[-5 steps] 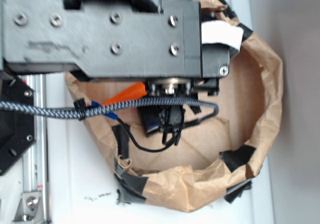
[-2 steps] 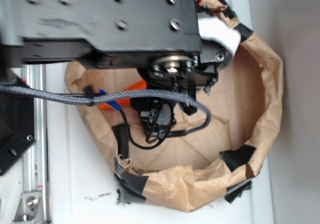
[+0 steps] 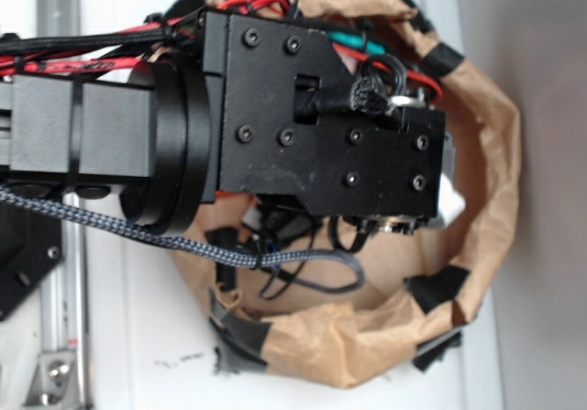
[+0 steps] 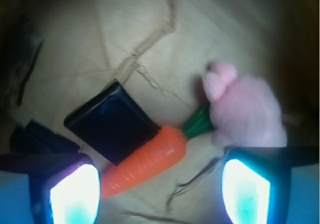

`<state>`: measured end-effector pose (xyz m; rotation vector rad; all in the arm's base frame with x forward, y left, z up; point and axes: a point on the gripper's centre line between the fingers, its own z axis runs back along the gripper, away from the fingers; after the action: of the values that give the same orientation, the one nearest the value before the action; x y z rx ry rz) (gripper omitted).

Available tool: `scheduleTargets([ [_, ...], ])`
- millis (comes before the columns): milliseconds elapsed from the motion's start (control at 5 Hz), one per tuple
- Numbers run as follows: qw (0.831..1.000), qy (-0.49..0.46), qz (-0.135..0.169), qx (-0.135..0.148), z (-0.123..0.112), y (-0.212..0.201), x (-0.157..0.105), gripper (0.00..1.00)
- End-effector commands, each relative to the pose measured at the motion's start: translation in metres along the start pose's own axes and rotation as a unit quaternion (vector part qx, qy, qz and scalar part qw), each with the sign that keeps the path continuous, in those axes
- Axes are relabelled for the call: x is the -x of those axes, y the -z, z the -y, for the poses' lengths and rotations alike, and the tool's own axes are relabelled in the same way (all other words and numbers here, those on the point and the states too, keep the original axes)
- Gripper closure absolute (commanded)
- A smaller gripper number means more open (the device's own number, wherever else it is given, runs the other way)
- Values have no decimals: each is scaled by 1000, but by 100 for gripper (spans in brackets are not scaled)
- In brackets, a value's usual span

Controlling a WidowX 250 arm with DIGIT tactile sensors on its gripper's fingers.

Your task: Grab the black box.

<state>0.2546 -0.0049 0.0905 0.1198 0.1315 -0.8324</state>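
In the wrist view the black box (image 4: 111,122) lies flat on the brown paper floor (image 4: 150,38) of a paper bag, turned corner-on like a diamond, its glossy top catching a faint blue gleam. An orange toy carrot (image 4: 145,160) lies along the box's lower right edge, touching it, and the carrot's green top (image 4: 197,121) reaches a pink plush rabbit (image 4: 243,109) to the right. The gripper (image 4: 159,191) hangs above these things with its jaws wide apart and holding nothing; its two fingertips (image 4: 75,194) show at the bottom corners of the view, the box just above the left one and the rabbit just above the right one. In the exterior view the black arm (image 3: 312,126) and its cables cover most of the bag (image 3: 477,208), whose crumpled rim is patched with black tape (image 3: 438,286) and which sits on a white bench (image 3: 147,355); the box cannot be made out there.
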Motion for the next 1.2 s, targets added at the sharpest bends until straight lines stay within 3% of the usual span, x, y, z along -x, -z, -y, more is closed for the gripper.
scheduleTargets([
  [0, 976, 188, 106, -36, 24, 11, 29, 0],
  [400, 971, 172, 160, -29, 21, 36, 3, 0],
  [800, 979, 138, 153, 1, 2, 53, -11, 0],
  [1000, 981, 123, 147, 38, 3, 62, -9, 0],
])
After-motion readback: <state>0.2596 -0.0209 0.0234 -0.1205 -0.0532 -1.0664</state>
